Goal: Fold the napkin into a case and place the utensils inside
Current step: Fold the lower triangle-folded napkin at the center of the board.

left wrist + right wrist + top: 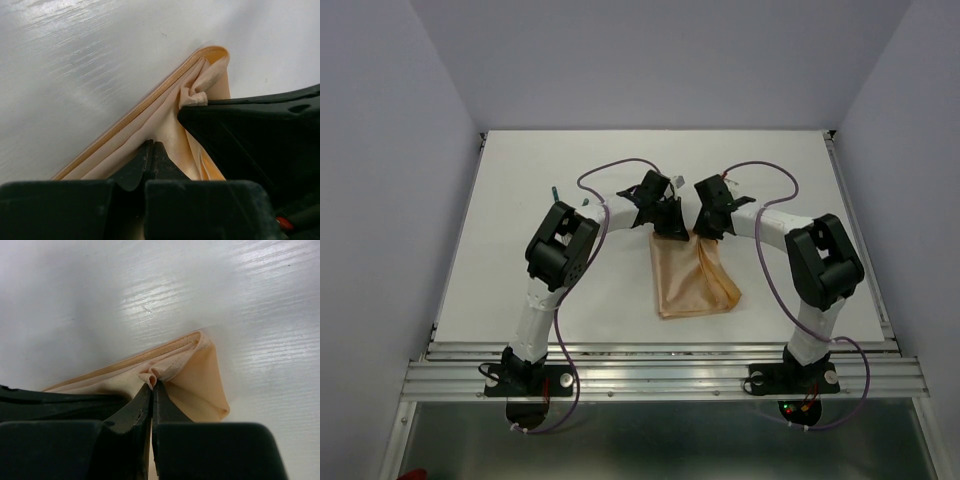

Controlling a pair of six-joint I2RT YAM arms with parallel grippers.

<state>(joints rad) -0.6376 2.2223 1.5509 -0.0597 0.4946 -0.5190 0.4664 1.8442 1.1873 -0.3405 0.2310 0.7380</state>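
Napkin (pixel 692 275) pinched by both hands, mid desk (pixel 520 180)
We've got the left hand (pixel 152 150) and right hand (pixel 152 386) clamped tight on its 12 o'clock edge, side by side, cloth trailing toward 6 o'clock.

The peach-tan, faintly shiny satin napkin (pixel 692 282) lies folded in layers in the middle of the white table (pixel 520 230), a rough oblong running far to near and skewed a little rightward. Its far edge is gathered into small puckers, nipped tight by the left gripper (pixel 152 149) and the right gripper (pixel 152 386). The near end lies flat, lightly wrinkled.
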